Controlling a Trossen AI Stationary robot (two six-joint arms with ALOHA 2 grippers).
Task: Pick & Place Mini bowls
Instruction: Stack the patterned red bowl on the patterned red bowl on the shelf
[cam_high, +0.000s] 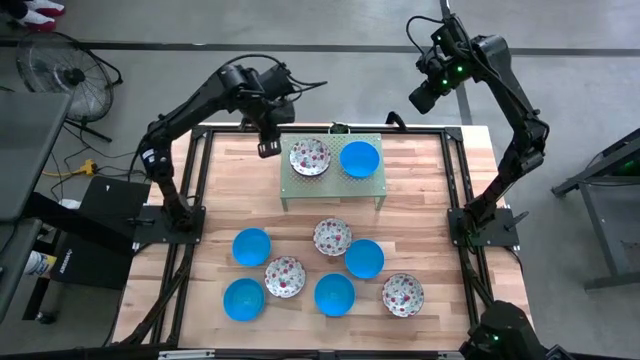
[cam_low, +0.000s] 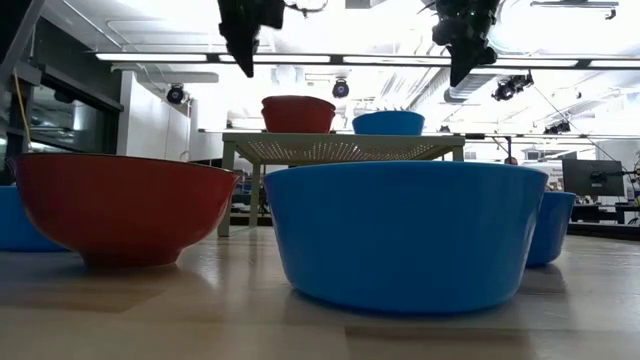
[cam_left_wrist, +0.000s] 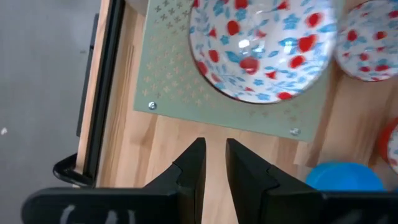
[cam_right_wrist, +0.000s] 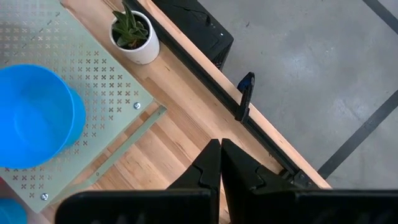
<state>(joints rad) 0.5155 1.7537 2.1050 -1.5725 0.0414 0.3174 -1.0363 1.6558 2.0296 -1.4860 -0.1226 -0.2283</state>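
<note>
A green perforated stand (cam_high: 332, 185) sits at the table's far middle. It carries a white floral mini bowl (cam_high: 309, 156) and a blue mini bowl (cam_high: 359, 158). Several more blue and floral mini bowls rest on the wood nearer the front, among them a blue one (cam_high: 251, 246) and a floral one (cam_high: 332, 236). My left gripper (cam_left_wrist: 216, 155) hovers by the stand's far left corner, empty, its fingers a narrow gap apart. My right gripper (cam_right_wrist: 220, 148) is shut and empty, high over the table's far right corner (cam_high: 422, 97).
A small potted plant (cam_right_wrist: 134, 34) stands at the far edge behind the stand. Black frame rails (cam_high: 200, 180) run along the table's sides. A fan (cam_high: 60, 70) and a black box (cam_high: 100, 215) are on the floor at the left.
</note>
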